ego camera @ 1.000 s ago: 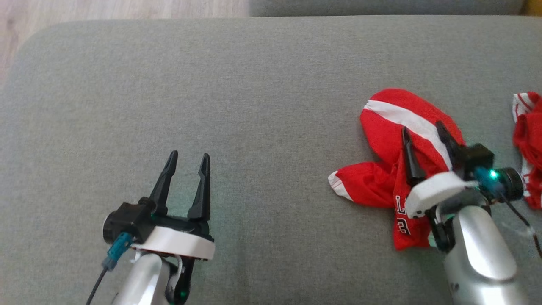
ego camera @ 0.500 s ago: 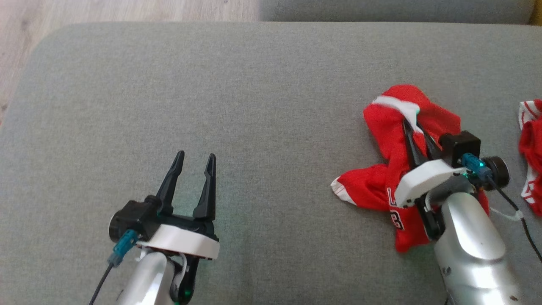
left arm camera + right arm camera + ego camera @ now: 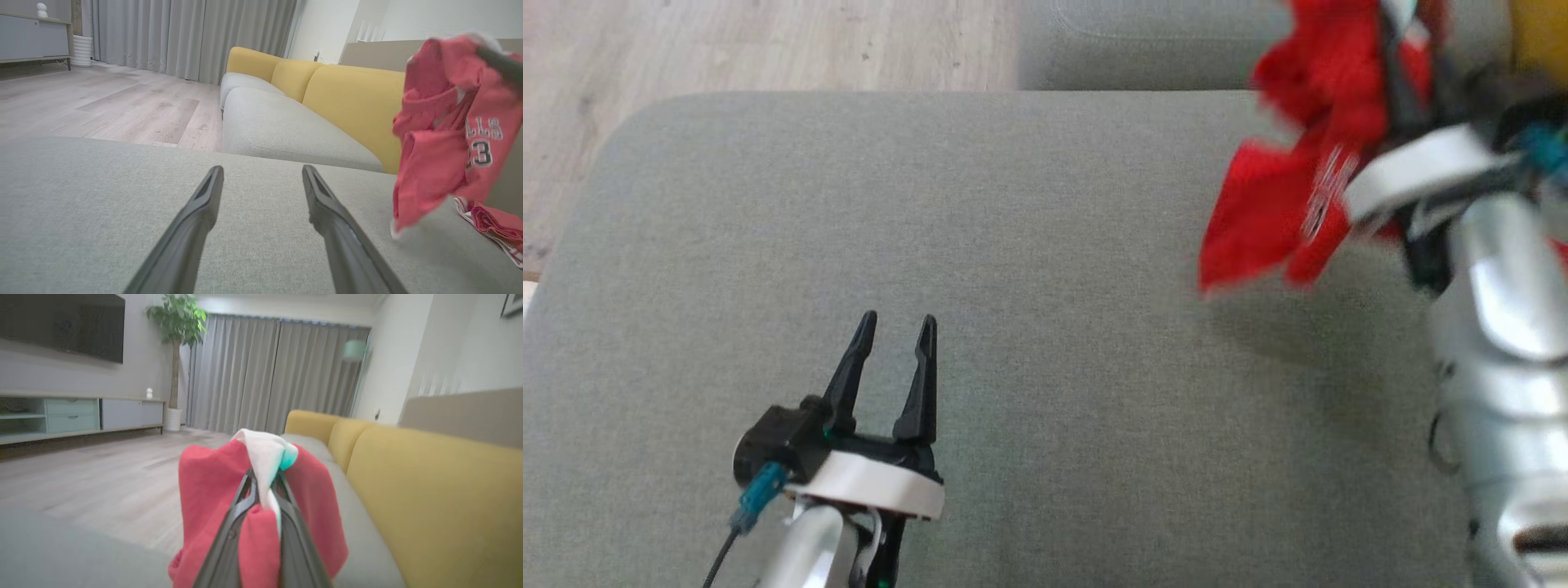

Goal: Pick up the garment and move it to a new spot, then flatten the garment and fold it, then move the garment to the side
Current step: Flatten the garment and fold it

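Note:
The garment (image 3: 1282, 204) is a red jersey with white trim and the number 23. It hangs bunched in the air above the right side of the grey cushion (image 3: 1013, 245), casting a shadow on it. My right gripper (image 3: 1409, 41) is shut on the garment's white-trimmed fold; the right wrist view shows its fingertips (image 3: 263, 479) pinching the cloth (image 3: 204, 486). My left gripper (image 3: 894, 322) stands open and empty, low over the cushion's front left. From the left wrist view the jersey (image 3: 441, 134) dangles to the right of the open left gripper (image 3: 261, 169).
Another red and white cloth (image 3: 490, 226) lies on the cushion at the right, below the hanging jersey. Wooden floor (image 3: 768, 41) lies beyond the cushion's far left edge. A yellow-backed sofa (image 3: 347, 94) stands behind.
The right gripper closed on the garment and raised it off the cushion, up and away. The head camera has tilted, shifting the picture. The left gripper stayed open in place.

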Robot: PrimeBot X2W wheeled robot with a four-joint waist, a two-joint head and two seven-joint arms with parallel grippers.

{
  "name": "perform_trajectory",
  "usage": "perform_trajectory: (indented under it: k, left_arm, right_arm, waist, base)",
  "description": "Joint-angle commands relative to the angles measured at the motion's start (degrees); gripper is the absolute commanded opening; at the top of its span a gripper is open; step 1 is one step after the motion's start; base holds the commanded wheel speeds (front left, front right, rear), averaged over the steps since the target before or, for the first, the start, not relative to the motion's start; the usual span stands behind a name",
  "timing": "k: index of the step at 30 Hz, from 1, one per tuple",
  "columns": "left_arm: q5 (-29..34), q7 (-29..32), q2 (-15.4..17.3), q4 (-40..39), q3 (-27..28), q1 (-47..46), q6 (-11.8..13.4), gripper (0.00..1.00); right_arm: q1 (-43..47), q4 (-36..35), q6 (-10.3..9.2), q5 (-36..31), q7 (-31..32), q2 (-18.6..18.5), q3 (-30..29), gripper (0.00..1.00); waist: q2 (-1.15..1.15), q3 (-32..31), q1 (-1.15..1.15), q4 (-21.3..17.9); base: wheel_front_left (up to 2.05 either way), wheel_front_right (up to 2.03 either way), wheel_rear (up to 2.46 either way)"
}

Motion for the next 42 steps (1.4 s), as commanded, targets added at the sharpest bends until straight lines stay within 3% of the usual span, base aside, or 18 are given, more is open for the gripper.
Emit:
perform_trajectory:
  k: [1, 6, 12, 18, 19, 20, 21, 26, 33, 36, 42]
  left_arm:
    - [-0.3, -0.5, 0.2, -2.1, 2.2, -0.9, -0.3, 1.00]
    - [-0.5, -0.5, 0.1, -2.4, 2.9, 0.8, -0.3, 1.00]
    - [-0.6, -0.5, 0.1, -2.5, 3.0, 1.4, -0.3, 1.00]
    - [-0.6, -0.5, 0.1, -2.1, 2.2, -0.4, -0.3, 1.00]
    - [-0.6, -0.5, 0.1, -2.0, 2.1, -0.6, -0.3, 1.00]
    - [-0.6, -0.5, 0.1, -2.0, 2.0, -0.9, -0.3, 1.00]
    - [-0.6, -0.5, 0.2, -1.9, 1.9, -1.1, -0.3, 1.00]
    - [-0.6, -0.5, 0.6, -1.8, 2.6, -1.0, -0.3, 1.00]
    - [-0.6, -0.5, 0.6, -1.9, 3.9, -0.2, -0.3, 1.00]
    - [-0.5, -0.5, 0.5, -2.4, 4.2, -0.1, -0.3, 1.00]
    - [0.0, -0.5, 0.4, -3.8, 5.9, 0.6, -0.3, 1.00]
  right_arm:
    - [-2.9, -2.4, 0.37, -0.5, -0.4, 0.2, 1.1, 0.00]
    - [-4.1, -3.1, 0.37, -0.1, 1.8, 0.2, 5.9, 0.00]
    - [4.1, -0.2, 0.37, 6.1, 6.3, 1.9, 24.7, 0.00]
    - [9.2, 7.0, 0.37, 13.4, 5.6, 3.5, 40.2, 0.00]
    - [9.4, 8.3, 0.37, 14.2, 5.3, 3.8, 41.9, 0.08]
    - [9.3, 9.4, 0.37, 15.0, 4.9, 4.0, 43.3, 0.82]
    - [9.2, 10.3, 0.37, 15.9, 4.5, 4.2, 44.3, 1.00]
    - [7.3, 13.4, 0.37, 19.4, 2.5, 4.7, 46.6, 1.00]
    - [5.6, 15.3, 0.37, 21.5, 0.0, 3.9, 43.9, 1.00]
    - [5.8, 14.4, 0.37, 22.3, -1.3, 2.3, 40.6, 1.00]
    - [10.2, 8.6, 0.37, 22.1, -2.7, -1.8, 28.5, 1.00]
  waist:
    - [0.00, -0.5, 0.00, 0.5]
    - [0.00, -1.8, 0.00, 1.4]
    - [0.00, -1.0, 0.00, 2.1]
    - [0.00, 0.4, 0.00, 2.6]
    - [0.00, 0.5, 0.00, 2.7]
    - [0.00, 0.6, 0.00, 2.8]
    - [0.00, 0.6, 0.00, 2.8]
    - [0.00, 0.6, 0.00, 2.2]
    - [0.00, -0.4, 0.00, 0.4]
    - [0.00, -0.9, 0.00, -0.7]
    - [0.00, -1.3, 0.00, -3.8]
  base:
    - [0.00, 0.00, 0.00]
    - [0.00, 0.00, 0.00]
    - [0.00, 0.00, 0.00]
    - [0.00, 0.00, 0.00]
    - [0.00, 0.00, 0.00]
    - [0.00, 0.00, 0.00]
    - [0.00, 0.00, 0.00]
    - [0.00, 0.00, 0.00]
    - [0.00, 0.00, 0.00]
    - [0.00, 0.00, 0.00]
    - [0.00, 0.00, 0.00]
